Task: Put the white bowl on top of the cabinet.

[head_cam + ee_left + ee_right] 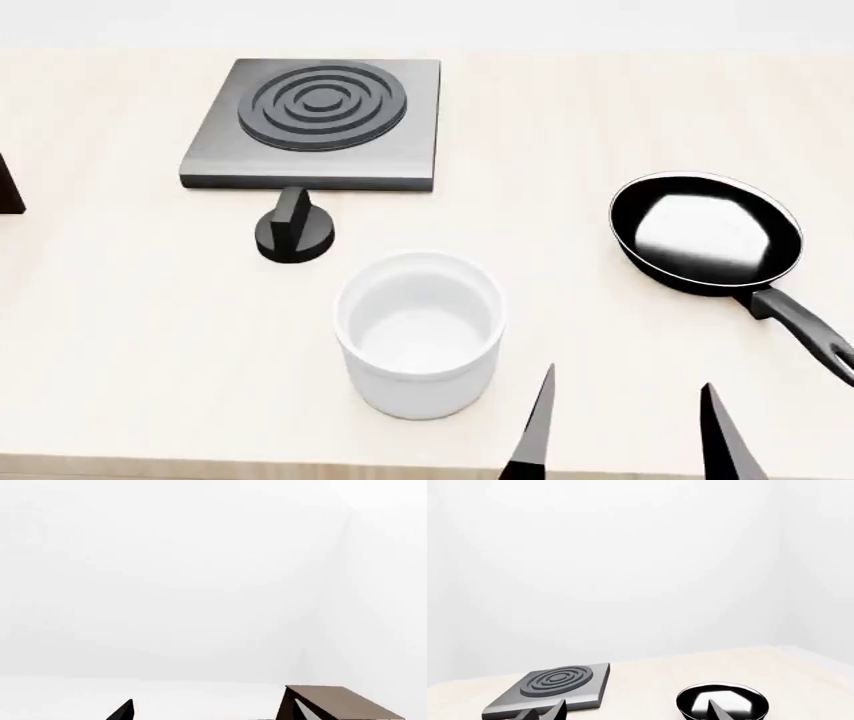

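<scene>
Now the right tool (625, 435), spread and empty, nears the white bowl (420, 333); glossy, rigid, probably slippery, so pinch its thick rim

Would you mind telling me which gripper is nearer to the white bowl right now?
The right. The right gripper sits just beside the white bowl, toward the pan side. The left gripper is outside the head view; its wrist camera shows no bowl.

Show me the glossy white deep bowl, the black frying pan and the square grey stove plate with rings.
White bowl (419, 335), head view, on its inner floor.
Black frying pan (705, 236), head view, on its shiny inside base.
Grey stove plate (320, 103), head view, on the middle of its concentric rings.
</scene>
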### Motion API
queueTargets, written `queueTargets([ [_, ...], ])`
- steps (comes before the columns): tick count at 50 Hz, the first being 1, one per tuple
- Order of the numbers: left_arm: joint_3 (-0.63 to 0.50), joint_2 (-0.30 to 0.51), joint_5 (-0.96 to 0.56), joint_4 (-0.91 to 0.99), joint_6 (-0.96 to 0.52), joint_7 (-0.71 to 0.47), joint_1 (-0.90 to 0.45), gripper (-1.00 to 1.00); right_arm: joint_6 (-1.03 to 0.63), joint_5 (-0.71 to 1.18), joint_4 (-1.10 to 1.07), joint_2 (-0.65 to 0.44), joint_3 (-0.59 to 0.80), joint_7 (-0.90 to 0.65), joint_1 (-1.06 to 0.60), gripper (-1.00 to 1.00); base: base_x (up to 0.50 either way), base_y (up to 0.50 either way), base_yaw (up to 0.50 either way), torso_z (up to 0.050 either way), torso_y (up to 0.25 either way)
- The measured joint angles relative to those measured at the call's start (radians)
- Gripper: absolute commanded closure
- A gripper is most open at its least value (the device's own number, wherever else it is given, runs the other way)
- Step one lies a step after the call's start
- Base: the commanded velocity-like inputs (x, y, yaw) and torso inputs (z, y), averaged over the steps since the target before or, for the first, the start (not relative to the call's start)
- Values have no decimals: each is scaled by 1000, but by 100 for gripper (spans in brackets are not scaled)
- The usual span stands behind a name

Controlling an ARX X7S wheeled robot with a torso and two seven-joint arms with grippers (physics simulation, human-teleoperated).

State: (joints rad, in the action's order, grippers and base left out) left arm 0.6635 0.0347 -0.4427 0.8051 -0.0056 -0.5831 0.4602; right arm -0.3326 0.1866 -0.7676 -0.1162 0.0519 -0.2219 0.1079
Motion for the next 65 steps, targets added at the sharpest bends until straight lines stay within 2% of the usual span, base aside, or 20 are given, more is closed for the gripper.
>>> queueTargets([
  [8, 40, -3, -26, 19, 75, -132, 73, -100, -17, 14, -46, -11, 4, -16, 2, -100, 0, 0, 0, 0, 0],
  [19, 34, 14, -40, 12, 118, -209, 108, -100, -23, 23, -67, -26, 6, -35, 3, -100, 72, 330, 0, 0, 0],
  [65, -8, 59, -71, -25, 171, -271, 137, -100, -25, 46, -86, -68, 42, -83, -2, -100, 131, 480, 0, 0, 0],
])
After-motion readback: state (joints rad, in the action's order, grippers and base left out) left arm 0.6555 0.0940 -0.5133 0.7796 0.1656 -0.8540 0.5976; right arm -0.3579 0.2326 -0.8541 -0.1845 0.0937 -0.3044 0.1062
